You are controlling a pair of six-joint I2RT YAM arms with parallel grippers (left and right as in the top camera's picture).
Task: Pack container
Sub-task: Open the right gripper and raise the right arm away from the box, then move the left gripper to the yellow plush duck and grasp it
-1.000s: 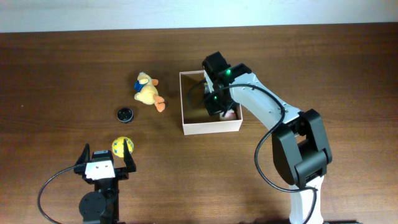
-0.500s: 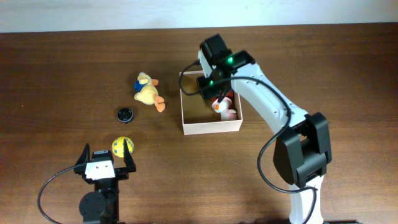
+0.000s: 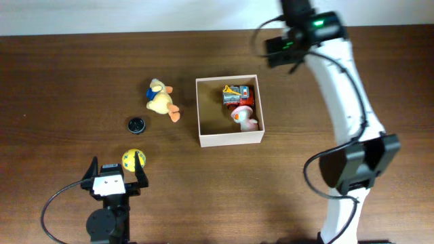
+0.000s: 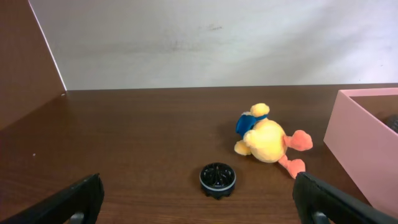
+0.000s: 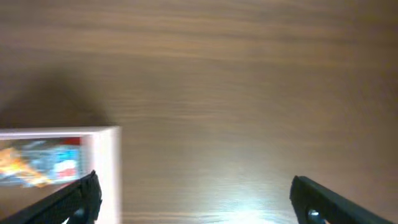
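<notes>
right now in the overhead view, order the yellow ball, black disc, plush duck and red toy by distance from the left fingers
1. yellow ball, right by the left fingers
2. black disc, farther ahead
3. plush duck, beyond the disc
4. red toy, inside the container, far right

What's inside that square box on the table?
The container holds a red-and-blue toy and a white-and-pink toy, close together. Anything beneath them is hidden.

We're looking at a dark brown wooden table (image 3: 68,68) stretching across the whole scene. A plain pale wall (image 4: 217,43) is running along its far edge, and a soft glare (image 5: 249,208) is shining off the wood.
</notes>
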